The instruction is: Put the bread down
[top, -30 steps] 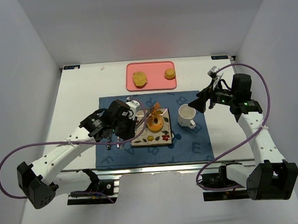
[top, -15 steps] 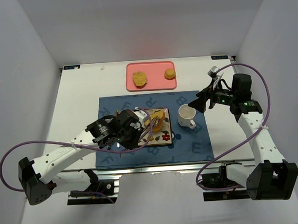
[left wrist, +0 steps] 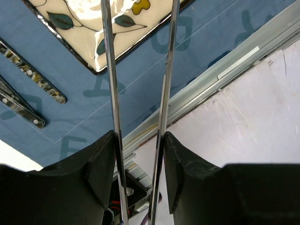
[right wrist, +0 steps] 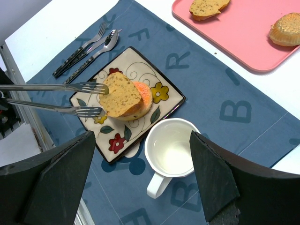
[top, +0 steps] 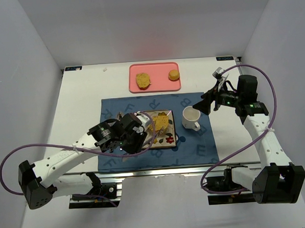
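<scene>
White table (top: 80,97) carries a blue mat (top: 195,147). The left gripper (left wrist: 139,159) has its jaws partly apart, clamping tongs (right wrist: 47,87) whose spread tips flank the bread (right wrist: 121,93) lying on the plate (right wrist: 171,96). The right gripper (right wrist: 143,164) has its jaws wide, empty.

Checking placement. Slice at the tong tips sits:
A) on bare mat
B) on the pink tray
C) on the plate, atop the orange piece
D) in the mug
C: the slice lies on the plate, over the orange piece, with the tongs at its side.
</scene>
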